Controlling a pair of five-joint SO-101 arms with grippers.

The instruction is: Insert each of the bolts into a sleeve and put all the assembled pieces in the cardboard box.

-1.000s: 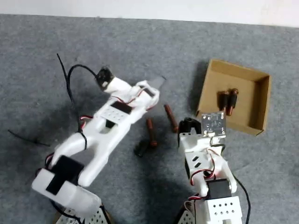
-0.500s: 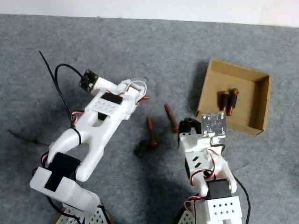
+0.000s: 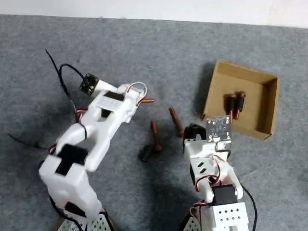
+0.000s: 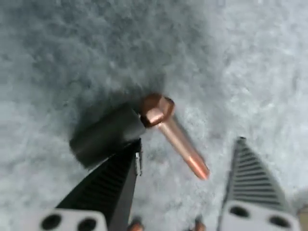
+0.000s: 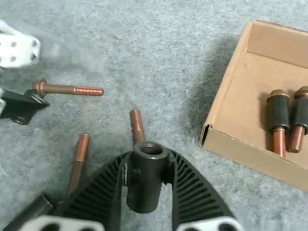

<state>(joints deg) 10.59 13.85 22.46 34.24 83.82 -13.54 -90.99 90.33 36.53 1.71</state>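
Left claw (image 4: 187, 144) hangs spread wide over the carpet, gripping nothing. A copper bolt (image 4: 175, 139) lies slantwise between its jaws. The hex head sits against, or possibly just beside, a black sleeve (image 4: 107, 135) at the tip of the dark jaw.

Right claw (image 5: 147, 192) is clamped on a second sleeve (image 5: 146, 175), held upright w/ its bore facing up. Just ahead of that claw lie two spare bolts (image 5: 137, 126). A third sleeve (image 5: 29, 211) lies at its near side. The cardboard box (image 5: 226, 113) sits off to the other side, w/ two assembled pieces (image 5: 279, 120) already inside.

Likely trouble starts at the left claw. The bolt lies at an angle to the jaws, so closing on it could pivot or roll it out rather than pinch it square. The dark jaw is also close enough to the neighbouring sleeve to nudge it, or to trap it along w/ the bolt head.

At the right claw, the held sleeve is gripped low, approx. mid-body. A bolt pushed in off-axis may tilt it or drive it down through the jaws.

The spare bolts in front are liable to be knocked away if either arm sweeps low across the carpet.
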